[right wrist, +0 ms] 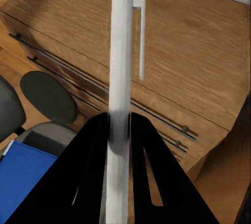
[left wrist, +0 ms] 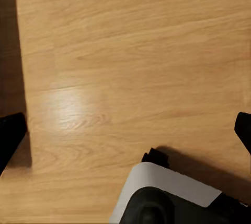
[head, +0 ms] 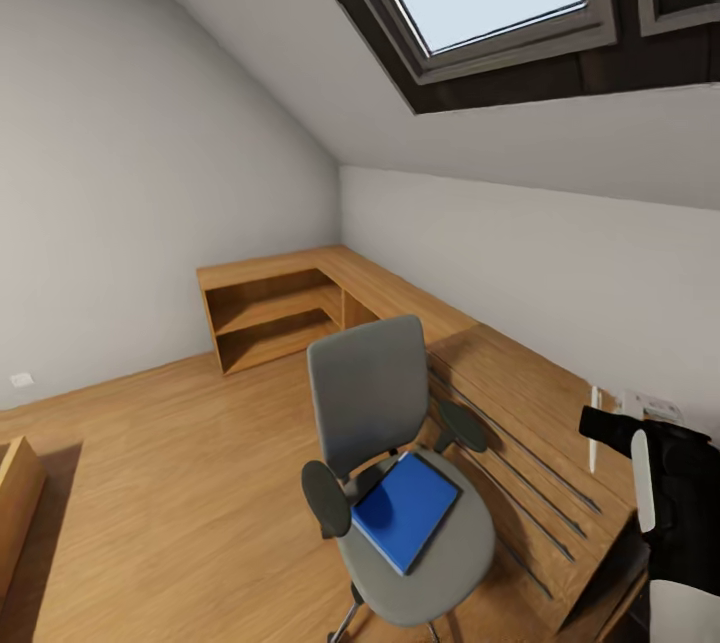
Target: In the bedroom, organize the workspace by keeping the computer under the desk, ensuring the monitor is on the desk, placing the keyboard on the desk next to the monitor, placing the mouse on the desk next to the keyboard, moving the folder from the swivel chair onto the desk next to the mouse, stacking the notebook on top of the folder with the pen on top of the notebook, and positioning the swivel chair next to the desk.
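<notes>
Colour rundown: the swivel chair (head: 385,403) is grey with black armrests, and the folder (head: 405,509) on its seat is bright blue. The floor (head: 180,483) is warm light wood with a plank grain, and the low cabinet (head: 300,303) is the same honey wood tone. Walls are pale grey-white. The right end effector (right wrist: 119,135) is black, pinching a white pen (right wrist: 121,78).

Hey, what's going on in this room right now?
The robot is in an attic bedroom with its right pincer shut on a thin white pen, held above a low wooden cabinet. Beside the cabinet stands the grey swivel chair, with the blue folder lying on its seat, not yet moved. The left pincer's fingertips hang apart over bare wood floor, holding nothing.
</notes>
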Motion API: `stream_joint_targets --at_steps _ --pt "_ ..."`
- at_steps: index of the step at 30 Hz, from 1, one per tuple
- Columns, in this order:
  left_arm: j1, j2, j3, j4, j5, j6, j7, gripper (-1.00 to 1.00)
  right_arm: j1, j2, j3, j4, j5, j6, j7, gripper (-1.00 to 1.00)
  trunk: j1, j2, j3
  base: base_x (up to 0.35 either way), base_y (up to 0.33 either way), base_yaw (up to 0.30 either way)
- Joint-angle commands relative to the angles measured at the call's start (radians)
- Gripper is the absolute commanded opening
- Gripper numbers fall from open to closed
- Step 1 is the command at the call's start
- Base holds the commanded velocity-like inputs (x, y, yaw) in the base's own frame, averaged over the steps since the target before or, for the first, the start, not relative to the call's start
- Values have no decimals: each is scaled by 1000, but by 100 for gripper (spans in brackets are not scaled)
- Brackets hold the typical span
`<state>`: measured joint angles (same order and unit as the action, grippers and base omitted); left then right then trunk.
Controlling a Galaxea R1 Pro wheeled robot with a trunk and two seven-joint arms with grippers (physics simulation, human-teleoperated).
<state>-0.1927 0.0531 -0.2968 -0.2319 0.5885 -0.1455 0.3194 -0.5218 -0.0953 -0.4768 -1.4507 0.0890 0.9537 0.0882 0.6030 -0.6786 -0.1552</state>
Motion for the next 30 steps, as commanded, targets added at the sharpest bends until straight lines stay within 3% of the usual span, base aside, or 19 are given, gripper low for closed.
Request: stream_joint_targets --at_steps 1,2,4,12,20,30 --pt "-1 0 -8 42 9 -69 5 100 -1 0 -2 -1 7 5 12 -100 0 -1 -2 0 0 -296" --pt "-1 -1 -8 84 10 -147 5 100 -1 0 -3 -1 7 7 12 -100 0 -1 -2 0 0 -295" --pt "-1 -2 -7 107 10 -190 4 100 -1 0 -3 -1 6 10 11 -100 0 -1 -2 0 0 -295" --pt "-1 -2 -8 128 7 -241 4 100 -1 -3 -10 -1 7 14 11 -100 0 -1 -2 0 0 -295" --pt "0 -2 -10 130 2 -313 3 100 -1 -5 -68 0 8 16 11 -100 0 -1 -2 0 0 -295" --pt "0 -5 -5 131 7 -346 3 100 -1 -7 -85 2 11 32 11 -100 0 -1 -2 0 0 -296"
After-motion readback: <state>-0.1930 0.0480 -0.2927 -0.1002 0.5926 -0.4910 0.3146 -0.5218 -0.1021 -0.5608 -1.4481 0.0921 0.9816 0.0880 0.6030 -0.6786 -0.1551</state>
